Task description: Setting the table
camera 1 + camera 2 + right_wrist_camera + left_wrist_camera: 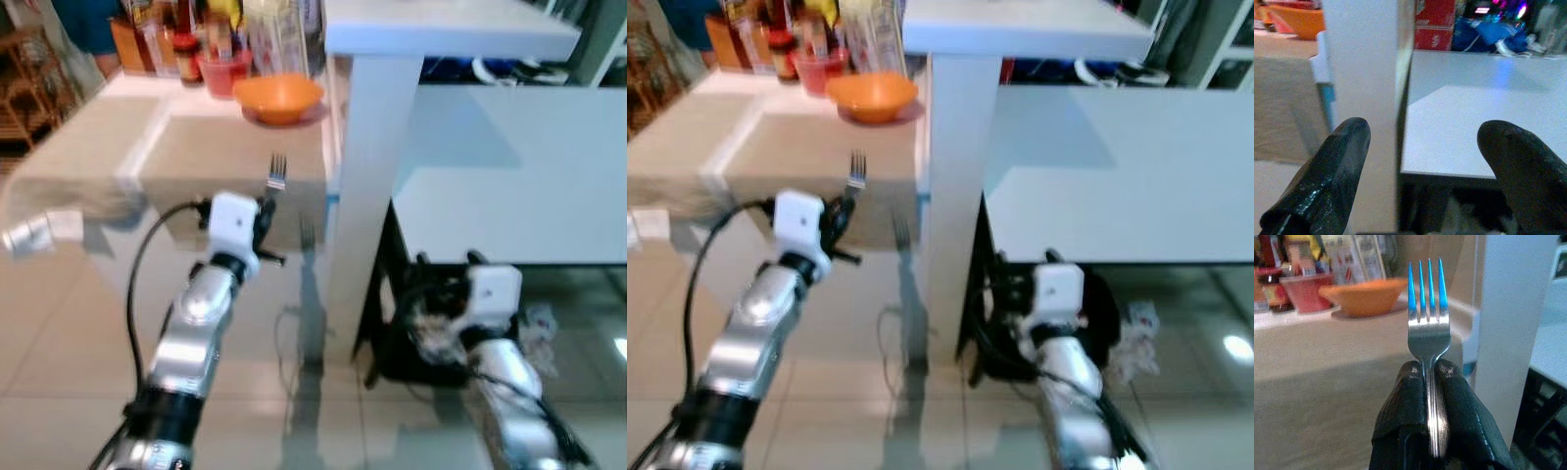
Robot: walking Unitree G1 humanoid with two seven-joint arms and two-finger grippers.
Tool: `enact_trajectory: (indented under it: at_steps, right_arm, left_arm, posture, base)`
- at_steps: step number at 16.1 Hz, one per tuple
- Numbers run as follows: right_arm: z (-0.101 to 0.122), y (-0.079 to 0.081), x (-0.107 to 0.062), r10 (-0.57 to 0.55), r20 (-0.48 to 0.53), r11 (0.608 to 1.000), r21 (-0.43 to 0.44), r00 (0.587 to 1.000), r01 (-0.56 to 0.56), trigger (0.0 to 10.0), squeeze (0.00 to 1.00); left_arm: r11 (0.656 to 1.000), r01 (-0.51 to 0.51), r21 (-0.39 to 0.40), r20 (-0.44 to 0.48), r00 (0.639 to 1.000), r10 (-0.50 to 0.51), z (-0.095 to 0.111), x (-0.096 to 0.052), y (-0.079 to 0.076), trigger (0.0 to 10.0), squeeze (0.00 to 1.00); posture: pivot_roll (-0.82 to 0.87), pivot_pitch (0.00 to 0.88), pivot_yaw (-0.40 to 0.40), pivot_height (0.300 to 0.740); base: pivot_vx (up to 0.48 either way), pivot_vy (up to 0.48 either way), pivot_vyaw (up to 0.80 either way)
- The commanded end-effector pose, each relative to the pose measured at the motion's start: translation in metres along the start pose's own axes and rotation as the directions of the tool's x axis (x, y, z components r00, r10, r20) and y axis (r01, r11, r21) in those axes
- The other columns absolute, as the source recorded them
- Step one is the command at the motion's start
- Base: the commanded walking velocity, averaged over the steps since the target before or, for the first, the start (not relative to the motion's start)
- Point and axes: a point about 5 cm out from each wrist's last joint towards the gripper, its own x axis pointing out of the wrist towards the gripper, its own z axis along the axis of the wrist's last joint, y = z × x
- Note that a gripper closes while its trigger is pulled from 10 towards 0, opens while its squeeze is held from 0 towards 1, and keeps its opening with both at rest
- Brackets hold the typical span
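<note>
A metal fork (1428, 328) is held about level with its tines pointing forward, clamped by the handle in my left gripper (1430, 374), which is shut on it. The fork (276, 172) is held in front of the near edge of a table covered with a beige cloth (225, 147). An orange bowl (278, 97) sits on that table beyond the fork. My right gripper (1420, 142) is open and holds nothing. It is beside the white pillar (367, 166), at about table height.
Bottles, jars and a red cup (223, 70) crowd the back of the table. A white counter (509, 166) lies to the right, with dark clutter (421, 323) under it. A person in blue (88, 24) stands at the far left. The floor is tiled.
</note>
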Motion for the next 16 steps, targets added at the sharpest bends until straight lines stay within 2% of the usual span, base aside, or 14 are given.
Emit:
enact_trajectory:
  at_steps: [1, 9, 16]
  right_arm:
    - [0.0046, -0.0064, 0.0011, -0.011, 0.015, 1.000, -0.021, 1.000, 0.012, 10.0, 0.00]
    - [0.0044, -0.0054, 0.0039, -0.010, 0.014, 1.000, -0.023, 1.000, 0.010, 10.0, 0.00]
    - [0.0040, -0.0051, 0.0041, -0.006, 0.014, 1.000, -0.029, 1.000, 0.006, 10.0, 0.00]
  left_arm:
    - [1.000, 0.007, 0.009, 0.009, 1.000, -0.007, 0.0032, 0.0025, -0.0031, 0.0, 0.00]
    - [1.000, -0.010, 0.009, -0.004, 1.000, 0.010, 0.0004, 0.0070, -0.0025, 0.0, 0.00]
    - [0.999, 0.021, 0.031, 0.016, 1.000, -0.021, 0.0032, 0.0068, -0.0066, 0.0, 0.00]
  posture:
    - [0.00, 0.000, 0.022, 0.740]
    - [0.01, 0.000, 0.015, 0.740]
    - [0.01, 0.000, 0.023, 0.740]
  base:
    - [0.244, -0.409, 0.00]
    - [0.255, -0.403, 0.00]
    - [0.264, -0.398, 0.00]
